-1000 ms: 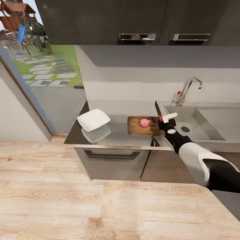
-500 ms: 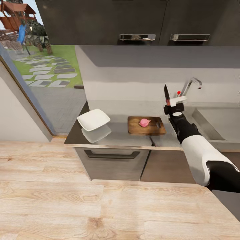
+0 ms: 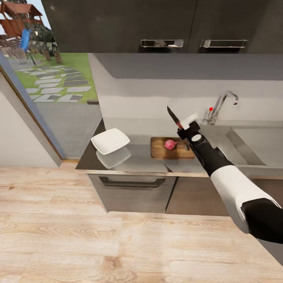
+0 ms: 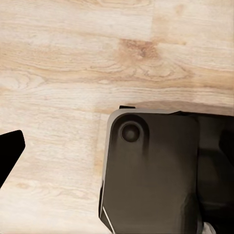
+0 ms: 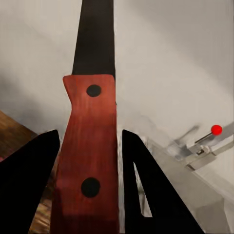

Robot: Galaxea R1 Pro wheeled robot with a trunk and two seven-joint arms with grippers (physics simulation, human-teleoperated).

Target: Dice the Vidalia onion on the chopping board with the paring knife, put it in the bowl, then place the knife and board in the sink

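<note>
While aloft: right tool grasps knife, frame centre.
Onion: on board.
Bowl: bench, left.
Left tool: cannot tell.

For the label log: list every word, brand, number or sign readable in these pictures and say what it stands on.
None can be read. The knife in the right gripper, the chopping board, the bowl, the tap and the cabinet doors all carry no lettering.
</note>
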